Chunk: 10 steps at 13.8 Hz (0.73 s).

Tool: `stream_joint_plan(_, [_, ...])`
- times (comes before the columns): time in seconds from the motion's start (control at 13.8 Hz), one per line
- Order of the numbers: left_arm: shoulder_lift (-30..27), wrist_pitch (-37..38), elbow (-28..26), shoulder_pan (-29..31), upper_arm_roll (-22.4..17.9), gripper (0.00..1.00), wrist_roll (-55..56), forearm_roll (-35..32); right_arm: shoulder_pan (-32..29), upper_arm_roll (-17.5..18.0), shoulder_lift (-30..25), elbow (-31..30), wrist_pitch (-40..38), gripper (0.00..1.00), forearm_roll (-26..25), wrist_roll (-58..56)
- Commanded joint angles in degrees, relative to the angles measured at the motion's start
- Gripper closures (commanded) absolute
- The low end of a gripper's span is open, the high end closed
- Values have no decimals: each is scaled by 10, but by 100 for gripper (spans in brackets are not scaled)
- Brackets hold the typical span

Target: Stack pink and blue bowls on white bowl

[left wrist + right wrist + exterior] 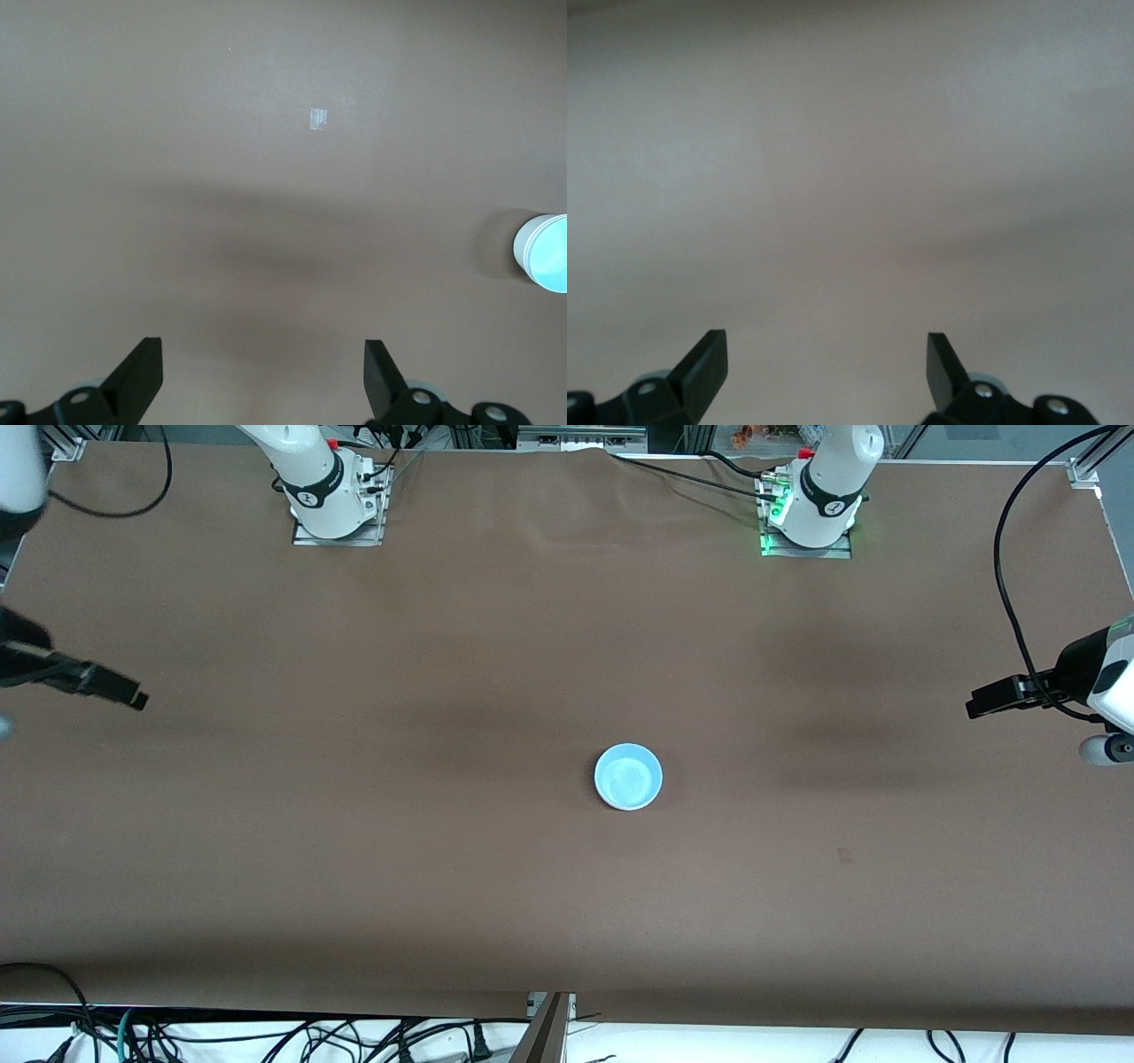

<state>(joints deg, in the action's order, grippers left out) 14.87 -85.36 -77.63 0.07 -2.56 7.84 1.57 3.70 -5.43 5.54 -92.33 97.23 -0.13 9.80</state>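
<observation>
A light blue bowl (628,776) sits on top of a stack near the middle of the brown table (354,850). In the left wrist view the blue bowl (554,257) shows at the edge, with the white bowl's wall (524,251) below its rim. The pink bowl is hidden. My left gripper (972,708) hangs open over the left arm's end of the table, empty (263,354). My right gripper (140,698) hangs open over the right arm's end, with only bare cloth between its fingers (827,350).
A small scrap of tape (318,119) lies on the cloth between the stack and the left arm's end (844,856). The two arm bases (337,500) (811,514) stand along the table's back edge. Cables (266,1036) hang below the front edge.
</observation>
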Motion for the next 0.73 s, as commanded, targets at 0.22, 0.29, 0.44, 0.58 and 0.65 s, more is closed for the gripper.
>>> stream_joint_plan(0.22, [9,7,19,2,2,0,-9,-10,3,12,-29,-63,51,1,-6,-6])
stream_joint_plan(0.29, [9,7,19,2,2,0,-9,-10,0,11,-23,-51,49,1,-2,-7])
stream_joint_plan(0.44, [9,7,19,2,2,0,-9,-10,2,10,-14,-43,50,1,-2,-1])
stream_joint_plan(0.58, [9,7,19,2,2,0,-9,-10,2,10,-11,-43,52,1,-2,-1])
stream_joint_plan(0.65, [9,7,19,2,2,0,-9,-10,2,10,-11,-43,52,1,-2,-3])
